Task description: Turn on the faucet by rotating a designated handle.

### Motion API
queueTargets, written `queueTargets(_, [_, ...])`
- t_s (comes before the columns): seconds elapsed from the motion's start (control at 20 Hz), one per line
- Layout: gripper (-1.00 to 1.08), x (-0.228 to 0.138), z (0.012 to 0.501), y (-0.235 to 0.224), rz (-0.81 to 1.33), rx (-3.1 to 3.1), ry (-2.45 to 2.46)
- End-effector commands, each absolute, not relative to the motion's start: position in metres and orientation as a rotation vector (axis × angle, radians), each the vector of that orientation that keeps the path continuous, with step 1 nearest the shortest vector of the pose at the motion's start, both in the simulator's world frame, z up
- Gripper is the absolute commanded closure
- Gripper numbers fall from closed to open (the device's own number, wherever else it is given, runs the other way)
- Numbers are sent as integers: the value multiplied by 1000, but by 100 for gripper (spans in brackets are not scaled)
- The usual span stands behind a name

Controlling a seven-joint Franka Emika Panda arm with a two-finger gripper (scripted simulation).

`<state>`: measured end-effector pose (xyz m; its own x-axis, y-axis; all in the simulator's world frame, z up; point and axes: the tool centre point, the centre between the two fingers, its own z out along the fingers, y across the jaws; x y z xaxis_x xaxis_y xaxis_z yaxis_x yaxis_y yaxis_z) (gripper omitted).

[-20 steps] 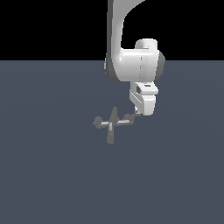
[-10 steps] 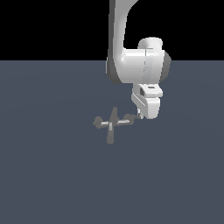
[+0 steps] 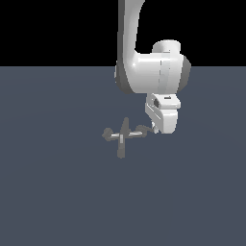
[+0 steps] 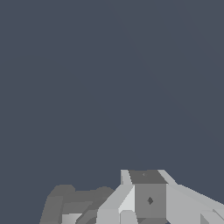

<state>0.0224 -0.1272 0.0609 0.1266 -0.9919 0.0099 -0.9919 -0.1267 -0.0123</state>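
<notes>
— Fingers first: are they open or closed?
— Can't tell. They hang low, right beside one thin side arm of the little grey faucet.
— Where is the faucet?
— Near the middle of the dark tabletop. Up close, a grey faucet piece sits by the fingers.

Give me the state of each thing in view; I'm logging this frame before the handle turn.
faucet: standing on the floor, central spout upright, side arms out to either side.
handle: the side arm toward the exterior view's right, pincer right at its tip; whether it has turned cannot be told.
pincer: low beside the handle's end; open or shut cannot be told.
</notes>
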Motion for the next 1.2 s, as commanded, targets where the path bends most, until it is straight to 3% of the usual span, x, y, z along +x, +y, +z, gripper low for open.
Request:
queueTargets(0.0, [108, 14, 61, -111, -8, -2372, 2055])
queueTargets(0.2, [108, 5, 61, -104, -2, -2374, 2057])
queueTargets(0.25, [108, 6, 61, -125, -16, -2347, 2094])
queueTargets(0.7, [108, 3, 61, -66, 0, -2374, 2058])
queueTargets(0.75, [108, -2, 61, -111, -20, -2318, 2140])
queueTargets(1.15, [108, 23, 61, -55, -4, -2363, 2074])
